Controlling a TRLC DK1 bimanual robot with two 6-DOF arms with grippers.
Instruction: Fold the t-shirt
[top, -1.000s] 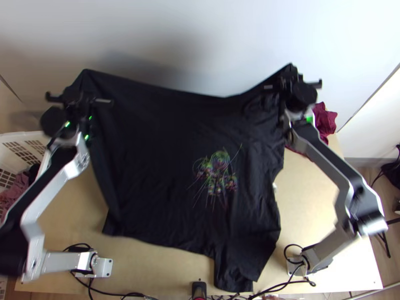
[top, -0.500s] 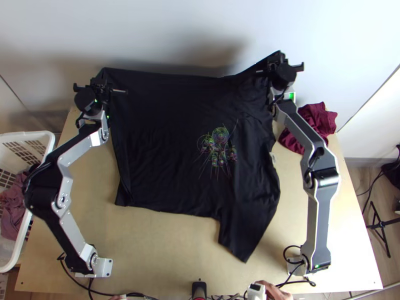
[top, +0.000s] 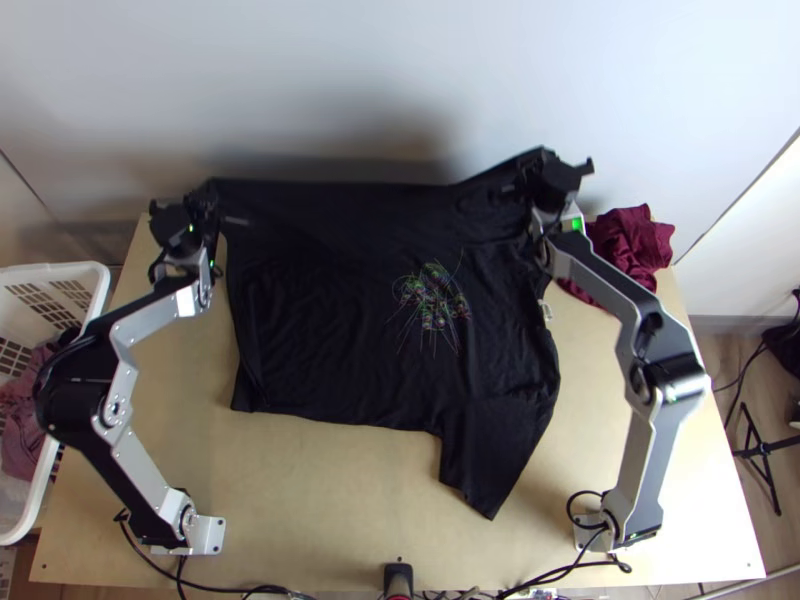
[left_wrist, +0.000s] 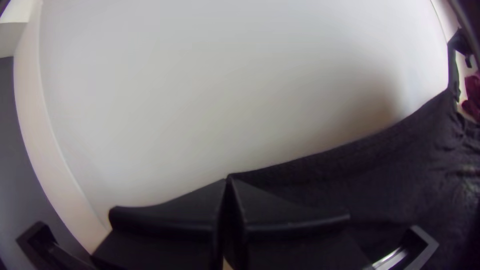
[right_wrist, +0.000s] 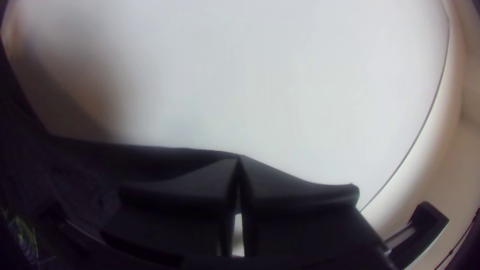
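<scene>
The black t-shirt (top: 340, 300) lies mostly spread on the table, its far edge held up near the back wall and one sleeve pointing toward the near edge. My left gripper (top: 208, 192) is at its far left corner; in the left wrist view the gripper (left_wrist: 229, 181) is shut on the shirt (left_wrist: 380, 170). At the far right corner is my right gripper (top: 540, 160); in the right wrist view the gripper (right_wrist: 240, 159) is shut on the shirt (right_wrist: 125, 160). A coloured print shows right of the shirt's middle.
A dark red cloth (top: 632, 245) lies at the table's right edge, behind the right arm. A white basket (top: 98, 290) with clothes stands left of the table (top: 330, 500). A white wall (top: 400, 80) rises behind the shirt.
Both grippers first shifted with the shirt, the left one rightward, then came lower and nearer the table's near side. The shirt's near edge slid away from the table's front and its sleeve straightened.
</scene>
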